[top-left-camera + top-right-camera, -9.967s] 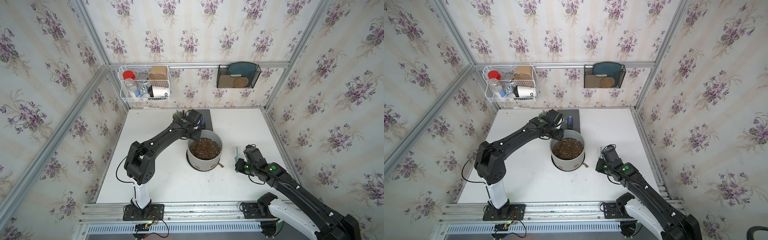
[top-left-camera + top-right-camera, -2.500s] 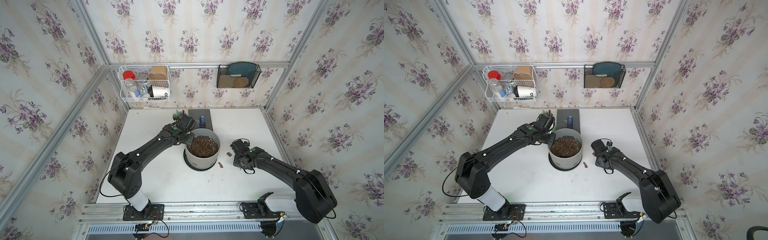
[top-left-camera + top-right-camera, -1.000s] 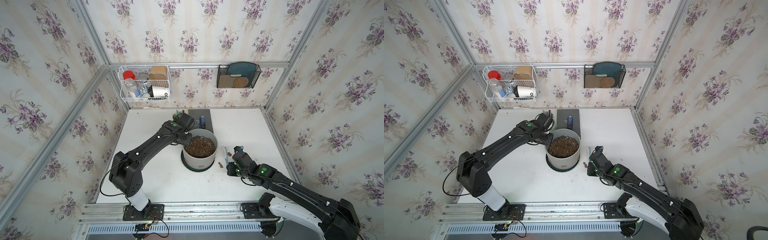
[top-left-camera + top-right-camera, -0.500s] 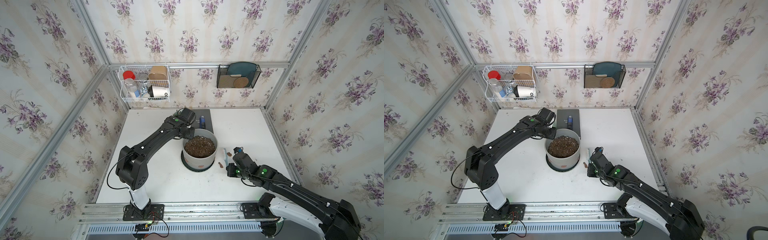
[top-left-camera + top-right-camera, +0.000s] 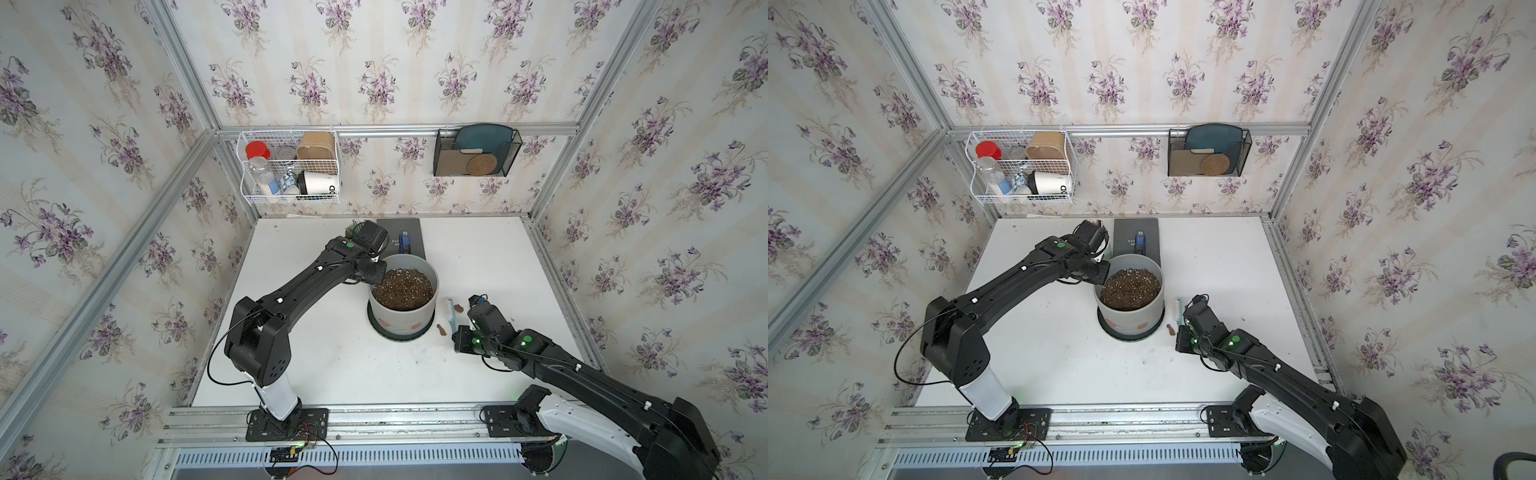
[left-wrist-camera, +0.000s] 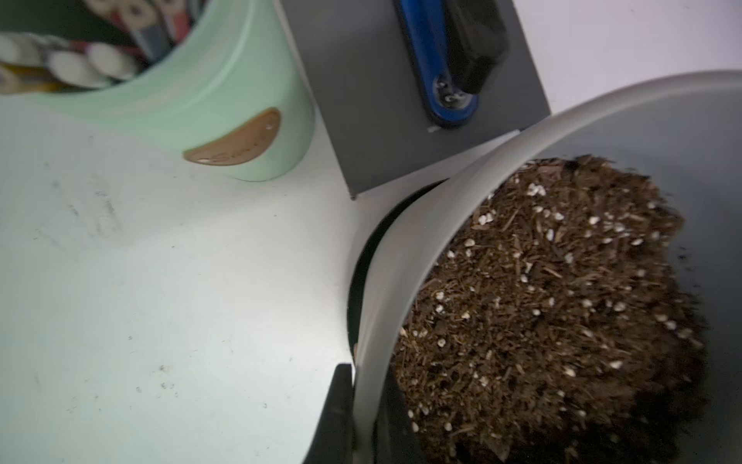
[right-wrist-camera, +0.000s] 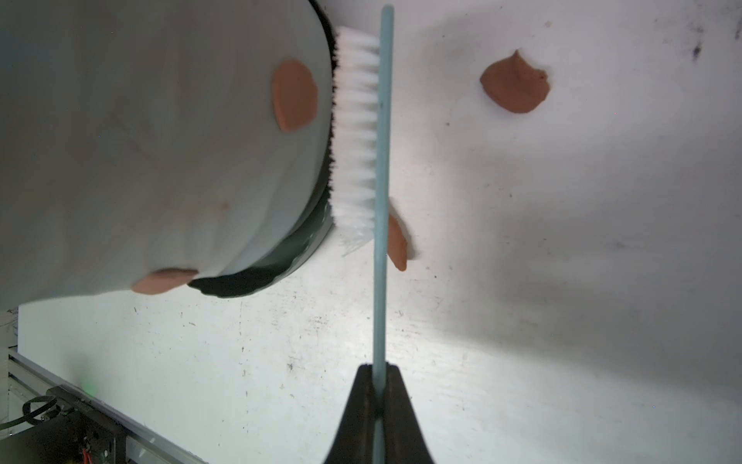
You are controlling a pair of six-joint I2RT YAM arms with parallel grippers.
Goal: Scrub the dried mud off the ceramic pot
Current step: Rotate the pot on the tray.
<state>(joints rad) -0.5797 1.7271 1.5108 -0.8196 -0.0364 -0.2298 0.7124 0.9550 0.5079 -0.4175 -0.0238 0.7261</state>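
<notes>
One large light-grey cylindrical ceramic pot, one mint-green round cup, one pale-blue plastic brush with white bristles and one dark-grey flat board are being shown. Four flat reddish-brown mud patches are being counted.

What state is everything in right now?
Pot: upright on saucer, full of soil.
Mud: two patches on pot wall, two flakes on table.
Brush: held by handle, bristles facing pot's side, not touching it.
Left gripper: shut on pot rim.
Right gripper: shut on brush.
Cup: upright, holding pencils.
</notes>
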